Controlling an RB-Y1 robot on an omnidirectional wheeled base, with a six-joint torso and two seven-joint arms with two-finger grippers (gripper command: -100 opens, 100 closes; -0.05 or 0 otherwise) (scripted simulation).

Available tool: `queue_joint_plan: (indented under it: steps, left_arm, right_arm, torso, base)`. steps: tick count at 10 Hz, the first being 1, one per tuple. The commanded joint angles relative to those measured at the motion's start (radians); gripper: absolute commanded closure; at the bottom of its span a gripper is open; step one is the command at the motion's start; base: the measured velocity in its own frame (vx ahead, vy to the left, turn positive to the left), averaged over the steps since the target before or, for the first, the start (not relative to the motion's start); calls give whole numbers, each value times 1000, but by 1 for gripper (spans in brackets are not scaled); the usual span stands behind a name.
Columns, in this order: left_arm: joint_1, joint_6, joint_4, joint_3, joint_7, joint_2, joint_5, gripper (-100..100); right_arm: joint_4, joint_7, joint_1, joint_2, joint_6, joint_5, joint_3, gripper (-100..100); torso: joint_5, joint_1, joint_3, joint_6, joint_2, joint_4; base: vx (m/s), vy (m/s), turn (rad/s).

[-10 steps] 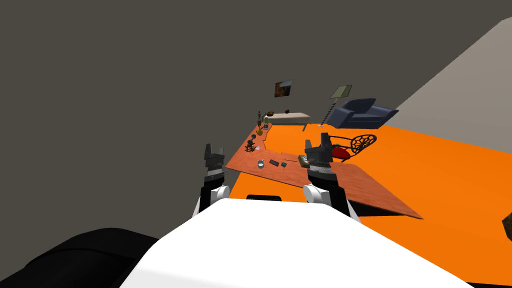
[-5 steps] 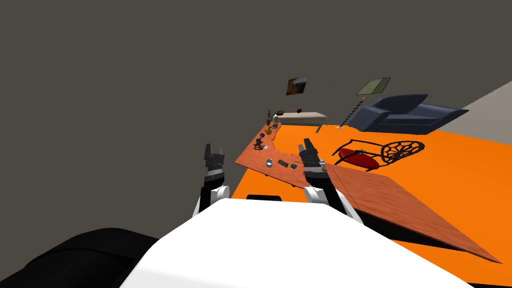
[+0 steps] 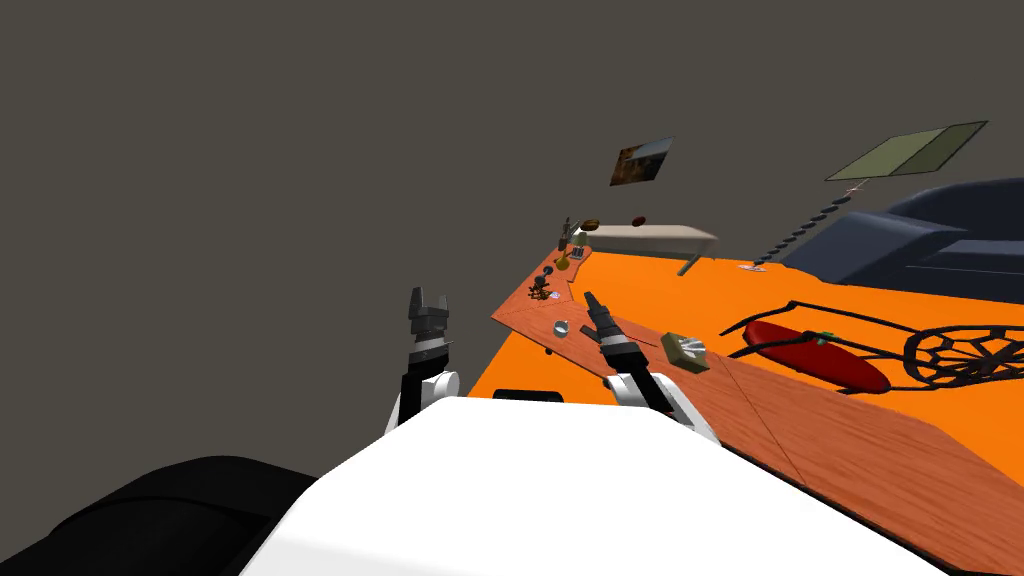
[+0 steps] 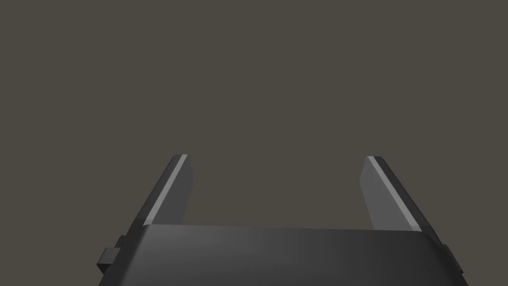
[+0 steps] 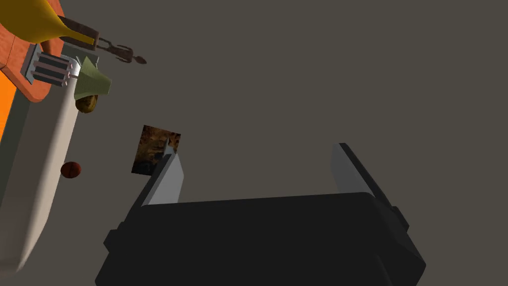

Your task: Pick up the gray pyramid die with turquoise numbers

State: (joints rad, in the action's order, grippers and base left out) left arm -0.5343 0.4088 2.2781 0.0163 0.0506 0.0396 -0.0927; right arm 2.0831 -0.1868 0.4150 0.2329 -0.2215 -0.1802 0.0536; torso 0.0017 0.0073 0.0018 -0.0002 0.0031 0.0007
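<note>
My right gripper (image 3: 590, 298) reaches out low over the near corner of the red-brown wooden tabletop (image 3: 780, 410). It is just to the right of a small silver bowl (image 3: 561, 328). In the right wrist view its fingers (image 5: 166, 181) stand open with nothing between them, and they point at the dark wall. My right forearm covers the table surface next to the bowl, and a pyramid die is too small to tell there. My left gripper (image 3: 430, 298) is held up off the table's left side, open and empty (image 4: 275, 164).
On the table are an olive box (image 3: 684, 351), a dark figurine (image 3: 541, 290) and a yellow vase (image 3: 562, 264). A black wire chair with a red cushion (image 3: 820, 355) stands to the right. A beige bench (image 3: 650, 235) and a dark blue sofa (image 3: 930, 240) stand further back on the orange floor.
My view has swung, so the table and chair now sit nearer and further right. My right gripper has tipped forward and down over the table corner. The left arm has not moved.
</note>
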Motion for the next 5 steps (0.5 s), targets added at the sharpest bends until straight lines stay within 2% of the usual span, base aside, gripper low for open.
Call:
queue_joint_plan:
  steps: [1,2,3,4,5]
  left_arm:
    - [0,0,0,0,0,0,0,0]
    - [0,0,0,0,0,0,0,0]
    - [0,0,0,0,0,0,0,0]
    - [0,0,0,0,0,0,0,0]
    - [0,0,0,0,0,0,0,0]
  right_arm:
    - [-50,-32,-2,28,44,-50,8,-100]
    - [-60,-32,-2,28,44,-52,8,-100]
    - [-99,-51,-6,45,72,-84,13,-100]
    - [-140,-72,-9,61,94,-116,18,-100]
    - [-140,-72,-9,61,99,-116,18,-100]
  torso:
    - [0,0,0,0,0,0]
    - [0,0,0,0,0,0]
    - [-1,-4,0,1,-1,0]
    - [-1,-5,-1,0,-1,0]
    - [-1,-4,0,0,-1,0]
  base:
    - [-10,110,362]
    - [6,61,146]
    - [5,50,261]
    - [1,71,424]
    - [2,46,96]
